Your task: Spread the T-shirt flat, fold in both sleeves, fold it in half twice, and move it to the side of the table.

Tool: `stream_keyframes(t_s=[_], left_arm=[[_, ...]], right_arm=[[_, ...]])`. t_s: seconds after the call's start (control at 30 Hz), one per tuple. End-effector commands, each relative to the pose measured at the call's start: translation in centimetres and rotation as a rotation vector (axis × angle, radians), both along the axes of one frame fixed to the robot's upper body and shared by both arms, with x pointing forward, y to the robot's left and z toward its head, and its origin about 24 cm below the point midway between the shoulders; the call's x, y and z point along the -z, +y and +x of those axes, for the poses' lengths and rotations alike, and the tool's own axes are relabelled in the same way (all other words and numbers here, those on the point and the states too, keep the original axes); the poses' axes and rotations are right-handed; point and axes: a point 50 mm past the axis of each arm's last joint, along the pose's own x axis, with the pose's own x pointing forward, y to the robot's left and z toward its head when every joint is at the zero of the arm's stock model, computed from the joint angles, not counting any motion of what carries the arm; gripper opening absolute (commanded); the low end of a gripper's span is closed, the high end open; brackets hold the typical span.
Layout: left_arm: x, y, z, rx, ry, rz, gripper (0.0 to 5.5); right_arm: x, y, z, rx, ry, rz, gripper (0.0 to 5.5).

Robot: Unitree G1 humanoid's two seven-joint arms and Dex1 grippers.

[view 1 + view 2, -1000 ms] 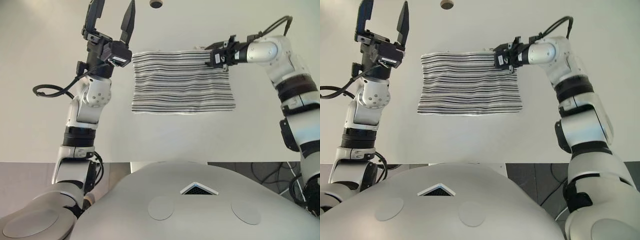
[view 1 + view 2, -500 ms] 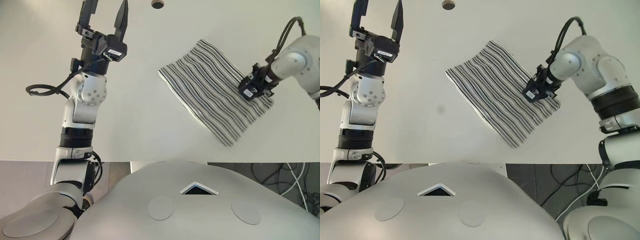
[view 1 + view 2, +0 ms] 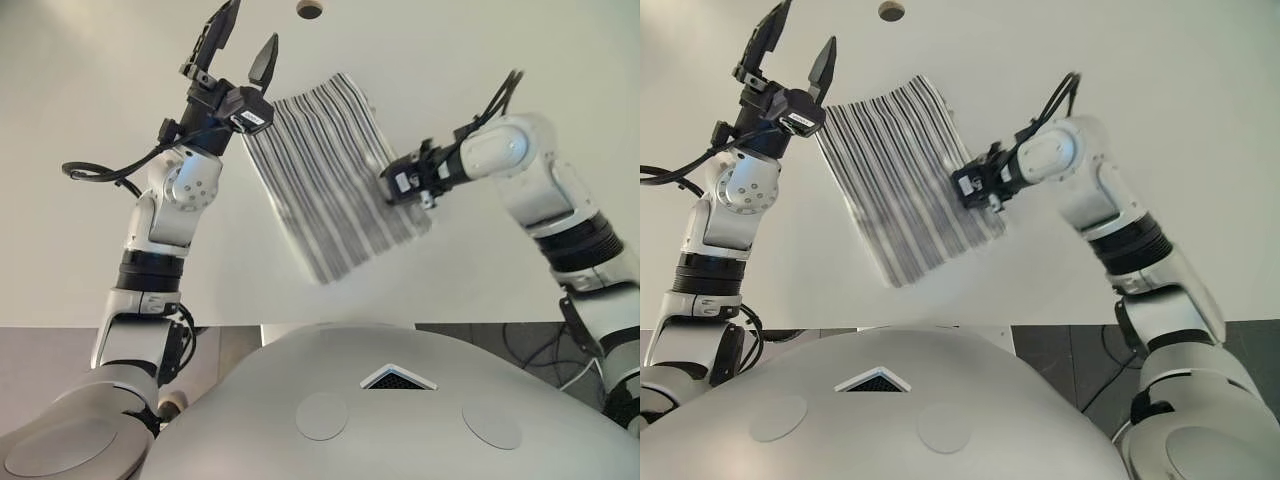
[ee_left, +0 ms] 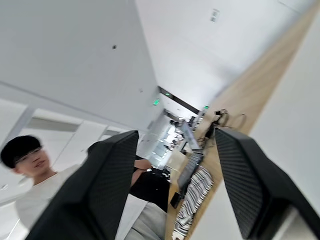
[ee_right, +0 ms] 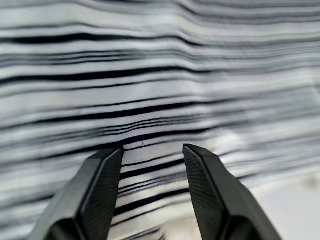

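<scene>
the t-shirt [image 3: 325, 180] lay folded into a striped rectangle on the white table [image 3: 80, 120], turned at a slant in the middle of the tabletop. one short end pointed toward the far edge, close to a small round hole [image 3: 309, 9] in the surface, and the opposite corner pointed toward the near edge. its layers looked flat, with the stripes running along its length.

the right gripper [image 3: 388, 186] sat on the shirt's right-hand long edge, close to the corner nearest the table's right side. in the right wrist view its two dark fingers [image 5: 102, 185] stood a little apart – released, not pinching any fold – with their tips down against the striped cloth and fabric showing in the gap between them.

the left gripper [image 3: 253, 22] was held up over the table by the shirt's left corner, its fingers [image 4: 110, 185] spread wide and pointing up and away from the surface – gripping nothing. whether its wrist touched the cloth could not be told.
</scene>
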Motion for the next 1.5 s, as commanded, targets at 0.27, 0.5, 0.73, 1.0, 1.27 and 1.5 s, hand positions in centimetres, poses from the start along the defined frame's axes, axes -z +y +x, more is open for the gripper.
stream_keyframes(t_s=[0.27,0.5,0.73,1.0,1.27,1.5], left_arm=[[1.8,2.2,-6.3,0.325,0.1,0.384,2.8],[3.3,6.5,-14.0,0.484,0.422,0.57,2.8],[5.3,6.8,-17.0,0.587,0.541,0.657,3.71],[7.8,4.2,-17.5,0.67,0.501,0.679,3.71],[8.6,3.1,-17.5,0.72,0.495,0.695,3.71],[9.0,3.2,-17.2,0.764,0.519,0.746,2.61]], right_arm=[[-3.3,-1.9,-3.7,0.186,0.069,0.134,2.25],[-6.6,-9.6,-4.9,0.497,-0.134,0.283,2.25],[-6.3,-12.5,-6.8,0.58,-0.205,0.335,2.25],[-5.6,-12.0,-6.0,0.528,-0.236,0.333,2.25],[-5.6,-11.5,-5.7,0.486,-0.245,0.327,2.25],[-3.4,-12.2,-7.4,0.39,-0.206,0.17,2.25]])
